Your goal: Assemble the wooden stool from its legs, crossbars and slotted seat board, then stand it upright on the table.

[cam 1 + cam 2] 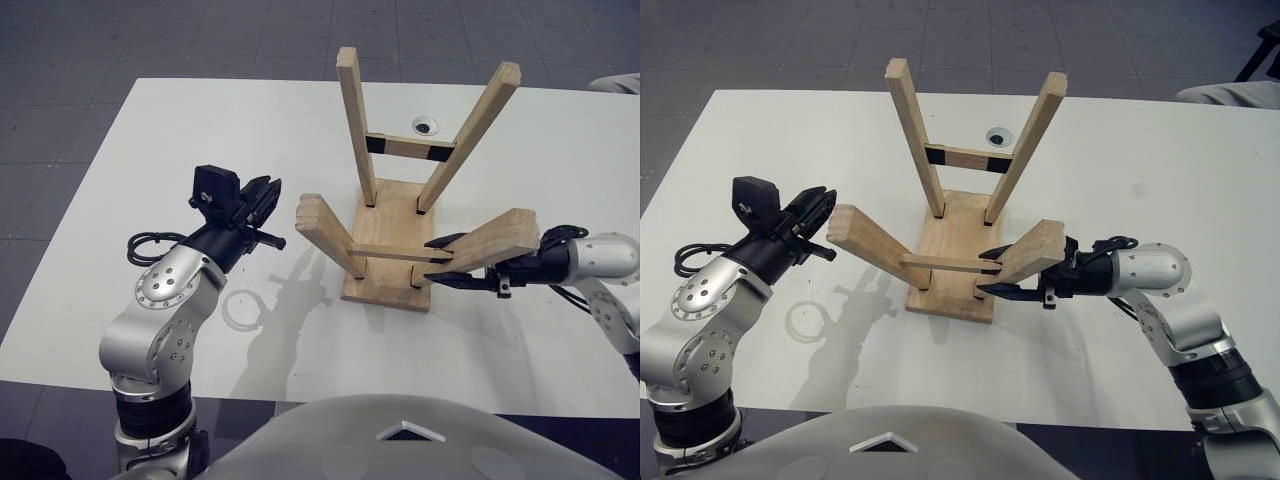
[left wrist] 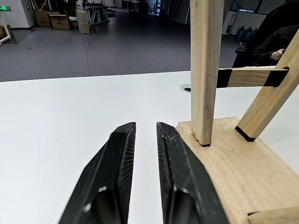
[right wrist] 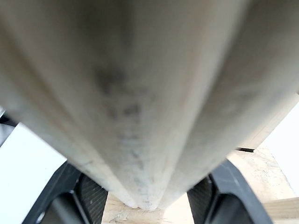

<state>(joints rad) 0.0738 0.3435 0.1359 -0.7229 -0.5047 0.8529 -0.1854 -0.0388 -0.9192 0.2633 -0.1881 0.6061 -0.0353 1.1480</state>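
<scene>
Four legs; two crossbars; one seat board

Your left arm and right arm wear rounded silver shells over black joints. Small screws ring the left elbow housing. Black cables loop near each wrist. The left gripper and right gripper have black, tapered, finely ribbed fingers. A black camera block sits on the left wrist.

head stereo pair looks forward and down at the whole stool; wrist cameras face it closely.
</scene>
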